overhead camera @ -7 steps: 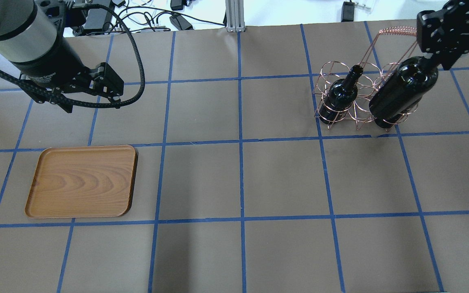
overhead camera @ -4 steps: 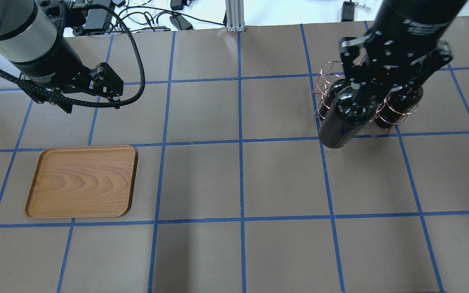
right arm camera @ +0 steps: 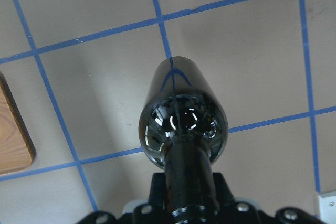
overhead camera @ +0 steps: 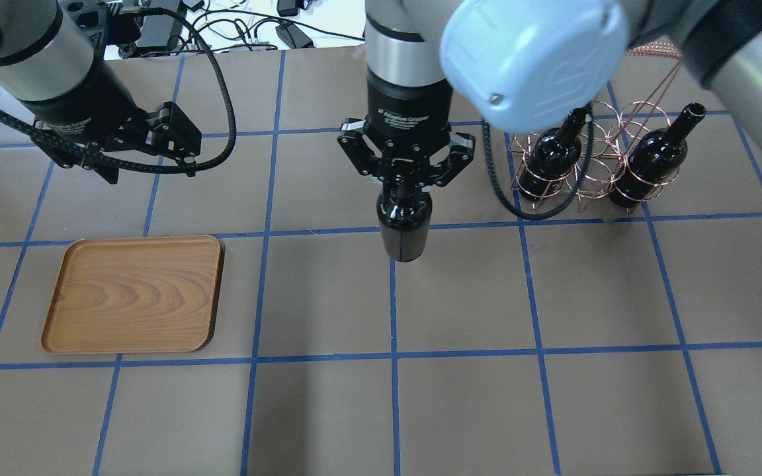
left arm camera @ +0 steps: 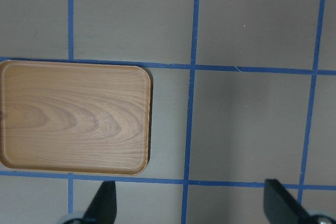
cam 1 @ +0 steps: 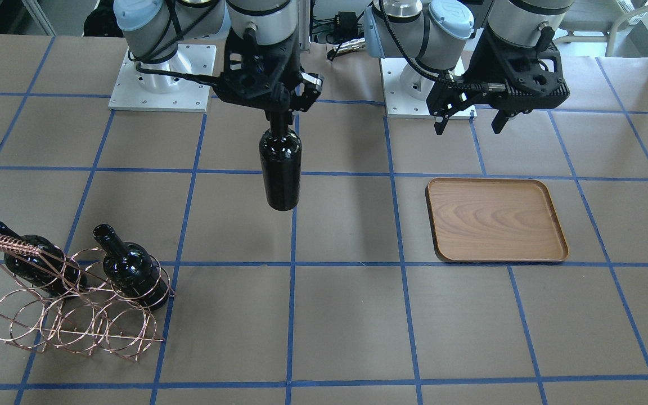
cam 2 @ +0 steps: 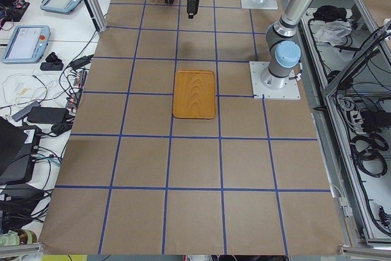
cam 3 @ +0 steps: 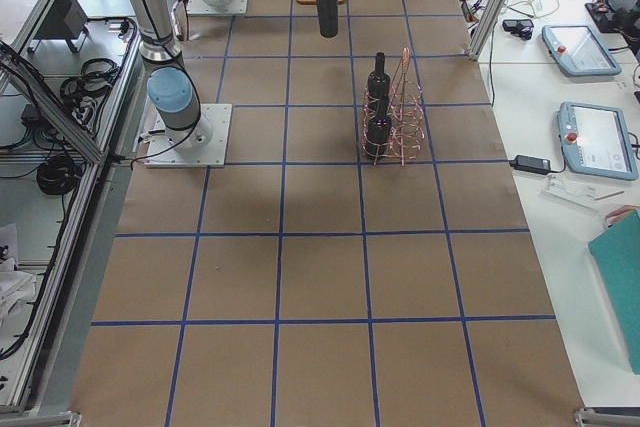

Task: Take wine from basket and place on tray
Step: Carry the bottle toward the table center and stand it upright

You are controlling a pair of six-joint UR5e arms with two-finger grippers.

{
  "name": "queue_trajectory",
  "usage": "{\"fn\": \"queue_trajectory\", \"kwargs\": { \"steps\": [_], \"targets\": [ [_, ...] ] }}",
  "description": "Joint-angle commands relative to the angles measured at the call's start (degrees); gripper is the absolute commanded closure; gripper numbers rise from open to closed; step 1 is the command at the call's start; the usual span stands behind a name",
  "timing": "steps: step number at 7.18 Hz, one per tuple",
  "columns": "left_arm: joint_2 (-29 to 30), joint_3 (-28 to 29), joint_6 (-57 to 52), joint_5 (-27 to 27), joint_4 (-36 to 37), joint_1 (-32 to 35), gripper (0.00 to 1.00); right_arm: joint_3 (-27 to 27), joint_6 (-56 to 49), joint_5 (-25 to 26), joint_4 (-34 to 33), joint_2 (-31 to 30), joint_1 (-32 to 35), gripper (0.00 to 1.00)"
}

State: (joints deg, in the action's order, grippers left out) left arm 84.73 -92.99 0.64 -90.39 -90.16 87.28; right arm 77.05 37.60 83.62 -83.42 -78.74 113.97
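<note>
My right gripper (overhead camera: 404, 188) is shut on the neck of a near-black wine bottle (overhead camera: 404, 233) and holds it upright above the middle of the table; it shows in the front view too (cam 1: 280, 169). The copper wire basket (overhead camera: 594, 173) stands at the right with two more bottles (overhead camera: 553, 155) (overhead camera: 653, 158) in it. The brown wooden tray (overhead camera: 133, 294) lies empty at the left. My left gripper (overhead camera: 146, 162) is open and empty above the table behind the tray. The left wrist view shows the tray (left arm camera: 73, 116) below its fingers (left arm camera: 105, 205).
The table is brown paper with a blue tape grid. The right arm's elbow (overhead camera: 533, 59) hangs over the back middle. Cables and gear (overhead camera: 169, 26) lie beyond the far edge. The arm bases (cam 1: 158, 79) stand on the robot's side.
My right gripper has carried the bottle away from the basket, leftward to the table's middle. Two bottles stay in the basket. The left arm has not moved.
</note>
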Motion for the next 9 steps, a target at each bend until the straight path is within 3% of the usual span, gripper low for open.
{"fn": "queue_trajectory", "kwargs": {
  "steps": [1, 3, 5, 7, 9],
  "targets": [
    [0.08, 0.0, 0.07, 0.13, 0.25, 0.0, 0.0, 1.34, 5.89, -0.66, -5.42, 5.07, 2.12, 0.99],
    [0.09, 0.0, -0.02, 0.13, 0.42, -0.09, 0.0, 5.12, 5.03, -0.21, -11.13, 6.24, 4.06, 0.98],
    [0.09, 0.0, -0.02, 0.04, 0.42, -0.09, 0.0, 5.66, 5.81, -0.83, -11.24, 6.5, 4.5, 0.97],
    [0.0, 0.0, -0.02, -0.05, 0.34, -0.09, 0.0, 6.01, 6.43, -0.92, -11.33, 6.76, 4.68, 0.89],
    [0.0, 0.0, -0.02, -0.13, 0.25, -0.09, 0.0, 6.1, 5.38, -0.3, -11.68, 6.76, 4.5, 0.36]
  ]
}}
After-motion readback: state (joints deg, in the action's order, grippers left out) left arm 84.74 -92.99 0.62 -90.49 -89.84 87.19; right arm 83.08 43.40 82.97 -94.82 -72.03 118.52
